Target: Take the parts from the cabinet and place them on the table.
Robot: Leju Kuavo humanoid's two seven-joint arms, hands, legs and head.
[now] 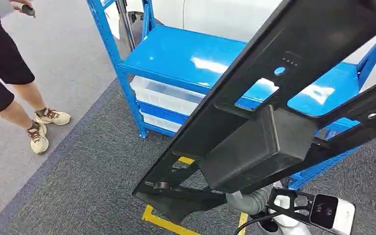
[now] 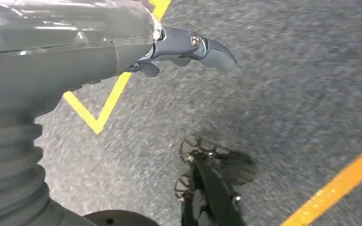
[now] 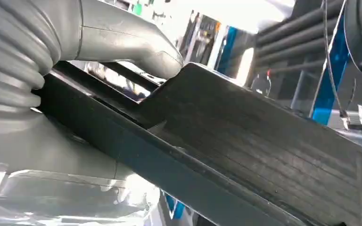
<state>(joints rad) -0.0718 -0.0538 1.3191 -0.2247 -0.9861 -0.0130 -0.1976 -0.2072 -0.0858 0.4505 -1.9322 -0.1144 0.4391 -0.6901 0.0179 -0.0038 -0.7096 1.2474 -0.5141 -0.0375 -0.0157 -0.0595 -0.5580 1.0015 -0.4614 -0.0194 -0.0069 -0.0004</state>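
Now mid-carry: right hand (image 3: 122,47) grips black part (image 1: 254,142), lifted off blue cabinet (image 1: 176,54), held before it. Left hand (image 2: 188,47) hangs over floor, fingers apart, holding nothing. Next: turn to table, set down level.

This looks like a workshop or industrial test space. A blue steel shelving rack (image 1: 176,54) stands on grey carpet tile (image 1: 78,181), with clear plastic storage bins (image 1: 164,95) on its lower levels. Yellow floor tape (image 2: 104,103) marks out zones (typical of a robot work cell), and a person (image 1: 5,73) stands nearby.
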